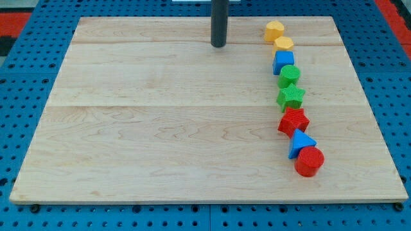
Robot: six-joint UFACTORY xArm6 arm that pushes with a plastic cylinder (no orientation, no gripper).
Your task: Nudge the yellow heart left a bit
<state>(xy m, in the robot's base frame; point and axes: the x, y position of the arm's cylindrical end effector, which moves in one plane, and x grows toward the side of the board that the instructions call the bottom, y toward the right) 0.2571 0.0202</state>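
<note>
Pale wooden bench (160,128) on blue pegboard (38,218). No claw; rod tip (218,45) near top centre. Yellow heart (283,43) at top right, touching yellow hexagon below; pointing direction, long axis unclear. Tip well left of heart.

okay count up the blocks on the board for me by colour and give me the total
Yellow: 2, the yellow hexagon and the yellow heart
Blue: 2, the blue cube and the blue triangle
Green: 2, the upper green block and the green star
Red: 2, the red star and the red cylinder
Total: 8
</note>
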